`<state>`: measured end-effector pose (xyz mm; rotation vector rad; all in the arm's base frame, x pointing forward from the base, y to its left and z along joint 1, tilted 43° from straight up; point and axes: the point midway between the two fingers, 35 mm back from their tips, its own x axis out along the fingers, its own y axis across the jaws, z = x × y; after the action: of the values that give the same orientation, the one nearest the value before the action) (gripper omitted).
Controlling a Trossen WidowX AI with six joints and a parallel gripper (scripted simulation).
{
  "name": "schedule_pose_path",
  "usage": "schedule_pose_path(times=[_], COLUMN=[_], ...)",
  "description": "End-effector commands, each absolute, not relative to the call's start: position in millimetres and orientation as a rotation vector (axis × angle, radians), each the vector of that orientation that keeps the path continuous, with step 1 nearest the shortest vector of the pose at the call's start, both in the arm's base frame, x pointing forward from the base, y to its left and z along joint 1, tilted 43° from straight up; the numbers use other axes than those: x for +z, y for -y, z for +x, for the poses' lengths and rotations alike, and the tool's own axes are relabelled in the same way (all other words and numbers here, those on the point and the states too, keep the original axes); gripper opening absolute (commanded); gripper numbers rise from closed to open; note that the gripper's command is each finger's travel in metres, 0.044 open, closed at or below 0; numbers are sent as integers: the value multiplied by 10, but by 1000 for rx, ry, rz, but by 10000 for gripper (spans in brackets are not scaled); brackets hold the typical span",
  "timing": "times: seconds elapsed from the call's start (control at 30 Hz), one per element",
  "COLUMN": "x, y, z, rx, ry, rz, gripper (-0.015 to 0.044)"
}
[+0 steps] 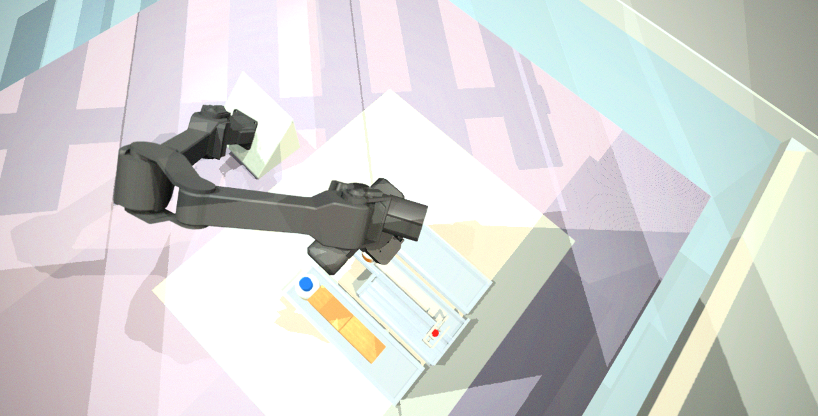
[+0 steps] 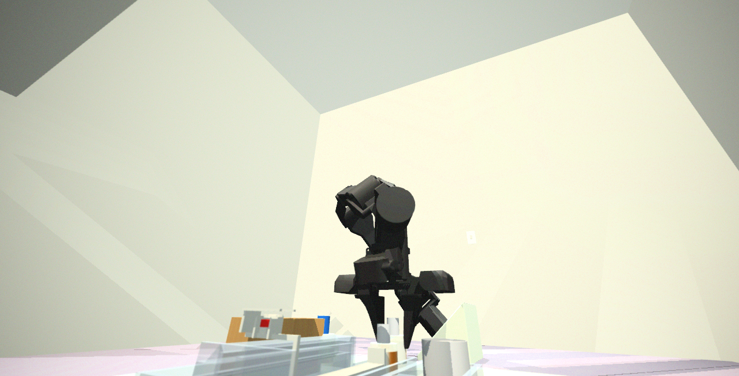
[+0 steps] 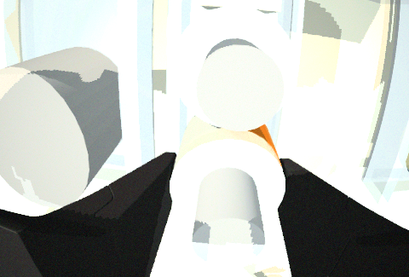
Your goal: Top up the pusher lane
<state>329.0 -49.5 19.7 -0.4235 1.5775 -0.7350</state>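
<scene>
Wrist view: tool [image 1: 359, 248] [image 2: 392, 341] [image 3: 227, 167] grasps a white-capped jar with cream-and-orange body [image 2: 396, 345] [image 3: 227, 155], before the white-capped lane jar [image 1: 367, 257] [image 2: 382, 333] [image 3: 240, 87]. Step judged: insertion; next, push back gently, seat low, release.

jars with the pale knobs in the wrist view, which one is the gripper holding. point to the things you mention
The nearer, lower jar [image 3: 227, 151], its shoulders between the gripper's [image 3: 227, 162] two black fingers; the other pale-knobbed jar [image 3: 240, 87] stands beyond it, outside the fingers.
</scene>
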Motion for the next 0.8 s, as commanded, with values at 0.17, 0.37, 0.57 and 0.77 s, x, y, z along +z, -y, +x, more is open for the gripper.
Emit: schedule_pose_path(times=[0.17, 0.37, 0.57, 0.77], x=[187, 176, 165, 154], y=[525, 535, 545, 555], z=[3306, 3301, 3296, 3291], rx=[-740, -740, -740, -740], ry=[-1564, -1564, -1564, -1564], rz=[-428, -428, -428, -428], gripper=[0, 0, 0, 0])
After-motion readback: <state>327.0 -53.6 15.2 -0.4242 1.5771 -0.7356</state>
